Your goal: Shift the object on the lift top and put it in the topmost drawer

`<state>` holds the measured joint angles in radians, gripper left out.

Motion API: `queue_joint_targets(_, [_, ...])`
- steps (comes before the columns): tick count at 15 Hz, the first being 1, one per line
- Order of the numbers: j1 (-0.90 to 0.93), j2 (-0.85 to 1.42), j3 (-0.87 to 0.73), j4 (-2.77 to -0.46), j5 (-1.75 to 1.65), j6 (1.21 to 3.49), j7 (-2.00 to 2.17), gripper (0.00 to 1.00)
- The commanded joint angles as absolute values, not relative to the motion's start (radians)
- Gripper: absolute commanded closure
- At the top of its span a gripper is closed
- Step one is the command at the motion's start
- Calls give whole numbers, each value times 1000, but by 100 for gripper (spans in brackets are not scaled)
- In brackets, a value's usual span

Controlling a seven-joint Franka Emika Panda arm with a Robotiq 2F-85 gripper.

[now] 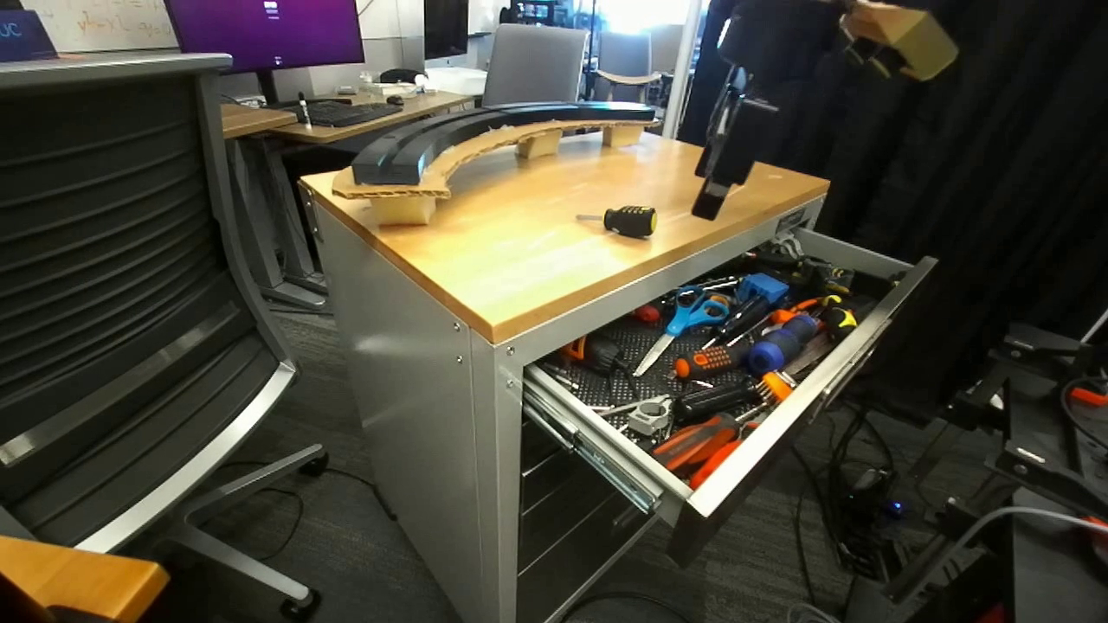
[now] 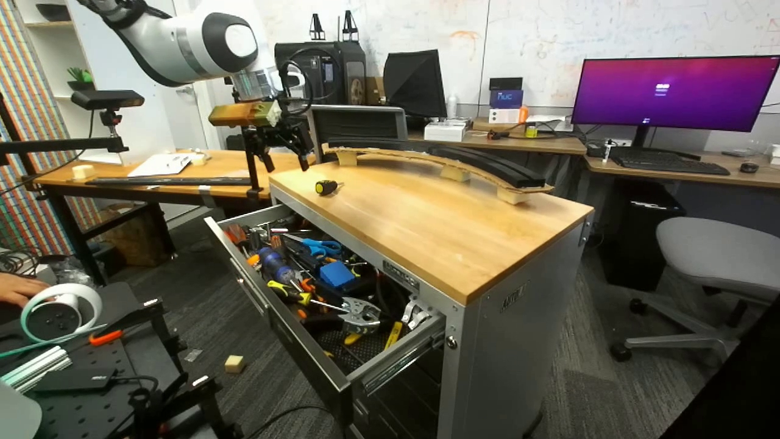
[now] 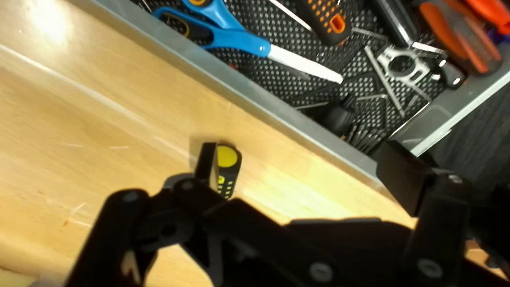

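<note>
The object is a small black-and-yellow stubby screwdriver [image 1: 630,221] lying on the light-brown wooden lift top [image 1: 519,251]. It also shows in an exterior view [image 2: 325,187]. In the wrist view, one finger partly hides the screwdriver [image 3: 230,171]. My gripper [image 1: 710,186] is open and empty, above the top and apart from the screwdriver in both exterior views. In the wrist view, the open jaws [image 3: 301,165] are wide apart. The topmost drawer [image 1: 779,415] is pulled out, below the top's front edge, and full of tools.
Blue scissors [image 1: 684,322] and several other tools lie in the drawer. A long dark curved piece [image 1: 485,125] on cardboard and foam blocks runs along the top's back. A chair [image 1: 130,303] stands beside the cabinet. A dark curtain [image 1: 866,130] hangs behind the arm.
</note>
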<state>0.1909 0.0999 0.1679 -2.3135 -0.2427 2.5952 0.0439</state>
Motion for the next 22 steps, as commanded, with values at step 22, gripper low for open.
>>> queue_joint_targets(22, [422,682,-77,-1580,-327,2144,558,0])
